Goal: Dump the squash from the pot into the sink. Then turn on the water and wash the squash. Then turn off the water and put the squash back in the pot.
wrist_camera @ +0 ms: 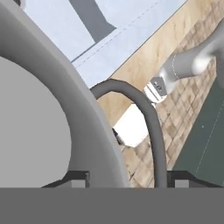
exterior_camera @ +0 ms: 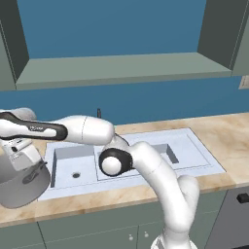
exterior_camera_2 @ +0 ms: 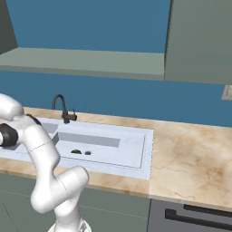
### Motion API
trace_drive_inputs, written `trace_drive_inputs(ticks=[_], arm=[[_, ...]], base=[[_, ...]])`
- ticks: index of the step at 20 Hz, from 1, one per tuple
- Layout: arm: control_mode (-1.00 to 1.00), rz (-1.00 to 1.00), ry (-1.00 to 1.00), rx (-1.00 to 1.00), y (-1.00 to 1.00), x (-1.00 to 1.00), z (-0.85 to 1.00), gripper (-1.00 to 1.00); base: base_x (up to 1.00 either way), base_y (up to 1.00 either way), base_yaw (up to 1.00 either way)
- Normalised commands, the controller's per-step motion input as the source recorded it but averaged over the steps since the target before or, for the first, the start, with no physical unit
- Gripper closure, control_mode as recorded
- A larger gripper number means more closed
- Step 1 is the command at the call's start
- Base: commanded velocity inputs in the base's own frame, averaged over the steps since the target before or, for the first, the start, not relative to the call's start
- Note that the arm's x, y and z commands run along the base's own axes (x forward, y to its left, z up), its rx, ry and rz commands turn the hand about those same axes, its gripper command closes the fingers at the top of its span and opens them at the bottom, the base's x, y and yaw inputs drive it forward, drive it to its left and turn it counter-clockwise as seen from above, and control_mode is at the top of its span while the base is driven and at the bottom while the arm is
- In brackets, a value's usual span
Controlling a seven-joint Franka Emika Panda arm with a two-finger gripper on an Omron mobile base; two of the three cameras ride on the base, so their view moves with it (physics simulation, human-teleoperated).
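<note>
The grey pot [exterior_camera: 19,187] is at the far left, left of the sink [exterior_camera: 194,151], by the counter's front edge. My gripper [exterior_camera: 22,151] comes down on its rim from above. In the hand view the pot's wall [wrist_camera: 52,109] and its dark loop handle [wrist_camera: 151,118] run between the two fingertips of my gripper [wrist_camera: 129,179], which is shut on them. The squash [exterior_camera_2: 76,152], a small dark lump, lies on the floor of the sink's [exterior_camera_2: 131,145] larger basin.
A dark curved faucet [exterior_camera_2: 61,106] stands behind the sink. Marble counter [exterior_camera_2: 190,154] stretches to the right, with a stove front [exterior_camera_2: 195,213] below it. My own arm [exterior_camera: 146,165] crosses above the larger basin. A grey shelf [exterior_camera: 121,68] runs along the blue wall.
</note>
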Motion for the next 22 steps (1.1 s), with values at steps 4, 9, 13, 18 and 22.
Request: trace_drive_inputs(ticks=[4, 9, 13, 18, 22], arm=[[-1.00, -0.05, -0.06, -0.10, -0.28, -0.20, -0.17, 1.00], [-1.00, -0.05, -0.02, -0.10, -0.16, -0.02, -0.40, -1.00], [-1.00, -0.04, 0.00, -0.06, -0.09, 0.00, -0.10, -1.00], [-1.00, -0.02, -0.01, 0.00, -0.16, 0.00, 0.20, -1.00], [-1.00, -0.02, -0.06, 0.05, -0.44, -0.03, 0.71, -1.00]], base=[[0.00, 0.00, 0.00], [0.00, 0.00, 0.00], [0.00, 0.00, 0.00], [0.00, 0.00, 0.00], [0.00, 0.00, 0.00]])
